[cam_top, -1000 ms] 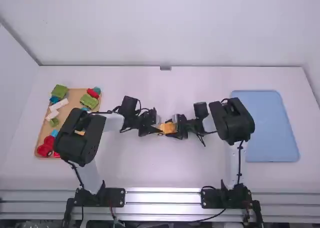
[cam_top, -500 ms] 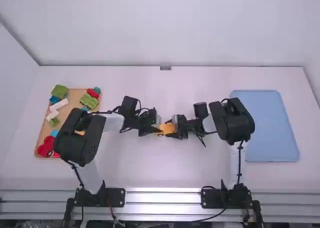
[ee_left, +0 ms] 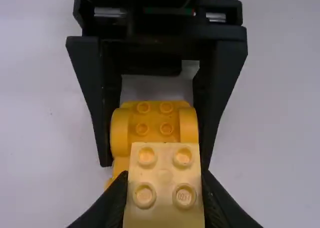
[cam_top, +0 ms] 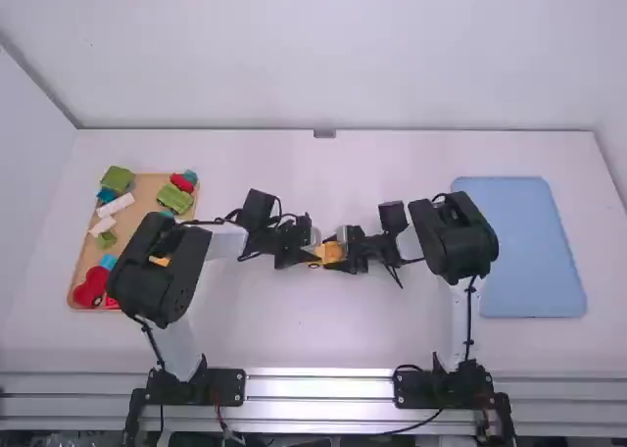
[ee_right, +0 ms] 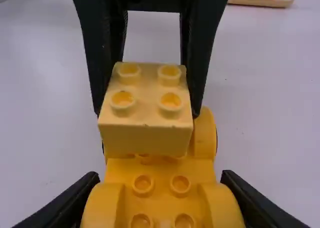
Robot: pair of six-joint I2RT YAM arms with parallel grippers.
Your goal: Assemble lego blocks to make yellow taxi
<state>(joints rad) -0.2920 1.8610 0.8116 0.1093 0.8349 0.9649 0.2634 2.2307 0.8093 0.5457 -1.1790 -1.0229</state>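
Where the two hands nearly meet above the table [cam_top: 313, 344], the left hand [cam_top: 311, 255] has its fingers parted only by a smooth, pale yellow block [ee_left: 164, 200], squarish with round studs, gripped between them. The right hand [cam_top: 336, 252] has its fingers parted wider, clasping the sides of a glossy, deeper-yellow car base [ee_right: 162, 170] with rounded fenders. The block hides part of the base just beyond the right hand's fingers; whether they join, I cannot tell. The wheels are mostly hidden.
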